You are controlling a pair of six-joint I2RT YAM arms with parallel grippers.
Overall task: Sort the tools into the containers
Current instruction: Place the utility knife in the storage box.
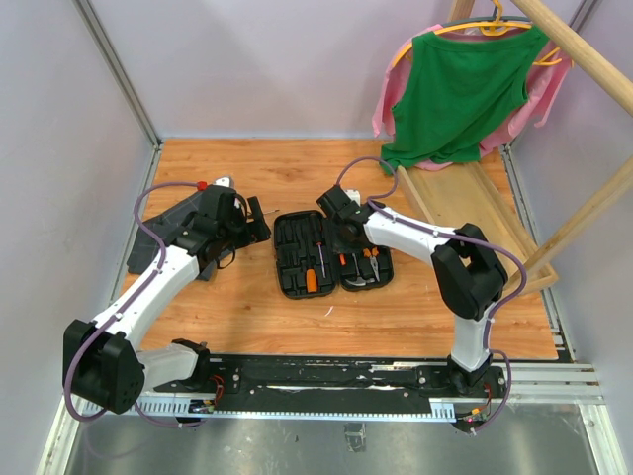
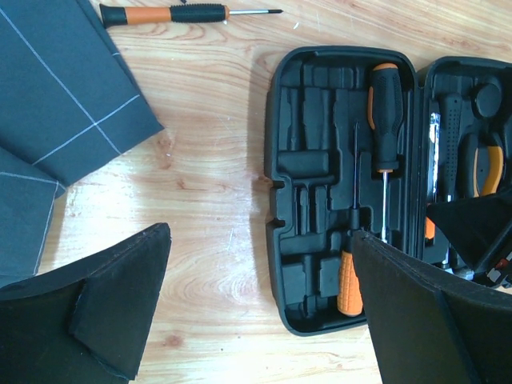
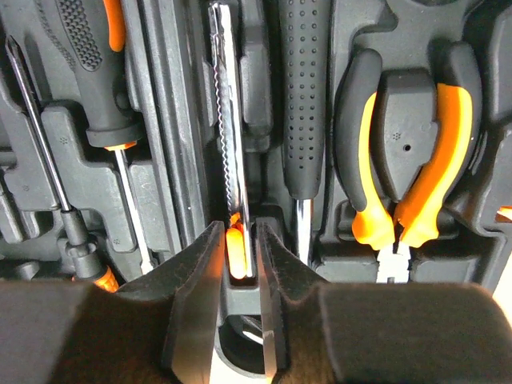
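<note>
**Top external view.** The black tool case [image 1: 297, 282] lies open on the wooden table [image 1: 247, 317], midway between the two arms. The left gripper [image 1: 252, 220] hangs just left of the case, above the edge of a dark grey cloth [image 1: 168, 233]. The right gripper [image 1: 341, 233] is down inside the case's right half. A long wooden tray [image 1: 465, 198] leans at the right, below a green shirt [image 1: 460, 89] on a hanger.

**Left wrist view.** The left gripper [image 2: 260, 240] is released: its fingers [image 2: 104, 312] stand wide apart with nothing between them, over bare table and the case's left rim. A loose screwdriver [image 2: 164, 13] with an orange and black handle lies on the table beyond the cloth, well apart from the case. In the left half of the case, a black-handled screwdriver [image 2: 386, 104] and a thin orange-handled screwdriver [image 2: 352, 272] sit in moulded slots.

**Right wrist view.** The right gripper [image 3: 238, 232] straddles the orange end of a serrated blade [image 3: 228, 120] lying in its slot. The jaws stand narrow, one on each side. They do not clench the blade but merely flank it. Beside it lie a dotted black handle [image 3: 302, 96] and the orange-handled pliers [image 3: 408, 176], each seated in its own recess.
</note>
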